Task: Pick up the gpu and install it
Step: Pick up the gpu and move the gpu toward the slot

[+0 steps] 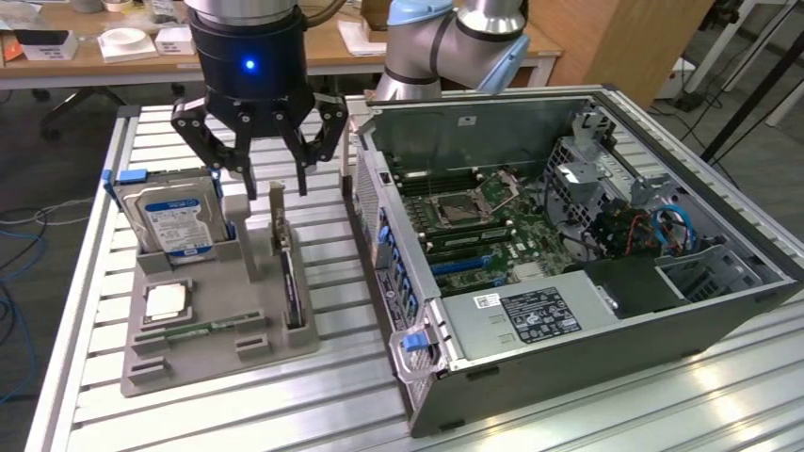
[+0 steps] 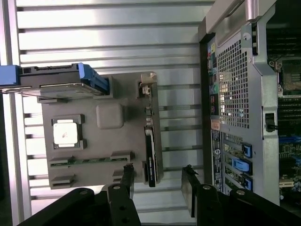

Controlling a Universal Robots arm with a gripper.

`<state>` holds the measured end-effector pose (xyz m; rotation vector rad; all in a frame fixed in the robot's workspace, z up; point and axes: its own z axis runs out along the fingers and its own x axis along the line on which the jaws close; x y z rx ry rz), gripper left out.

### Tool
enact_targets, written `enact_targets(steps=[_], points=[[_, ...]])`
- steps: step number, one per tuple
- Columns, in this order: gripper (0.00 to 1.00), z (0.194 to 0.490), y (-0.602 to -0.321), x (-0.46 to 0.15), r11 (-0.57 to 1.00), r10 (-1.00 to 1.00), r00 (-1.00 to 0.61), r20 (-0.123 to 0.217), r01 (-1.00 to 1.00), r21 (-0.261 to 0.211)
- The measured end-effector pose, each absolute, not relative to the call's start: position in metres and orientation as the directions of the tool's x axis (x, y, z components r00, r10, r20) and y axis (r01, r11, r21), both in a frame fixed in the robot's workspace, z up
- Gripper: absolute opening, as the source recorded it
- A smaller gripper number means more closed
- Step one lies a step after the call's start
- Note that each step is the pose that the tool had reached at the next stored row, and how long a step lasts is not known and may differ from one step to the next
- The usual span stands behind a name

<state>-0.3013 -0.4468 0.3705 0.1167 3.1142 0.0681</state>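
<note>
Room above the gpu (image 1: 290, 287); hard drive (image 1: 176, 224) (upright) and case (image 1: 382, 247) flank it.

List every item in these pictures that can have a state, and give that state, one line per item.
tool: open, holding nothing, above the gpu.
gpu: standing on edge in the gray holder, not installed.
hard drive: upright in the gray holder.
processor chip: flat in its recess.
memory stick: lying in its slot.
computer case: side open, motherboard exposed.
</note>
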Motion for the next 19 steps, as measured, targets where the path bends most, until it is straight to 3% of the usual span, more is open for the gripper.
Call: enact_targets(steps=[19], points=[[0.53,0.3631,-0.4468,-0.3013,0.996,0.075,-0.997,-0.023,0.074,0.044]])
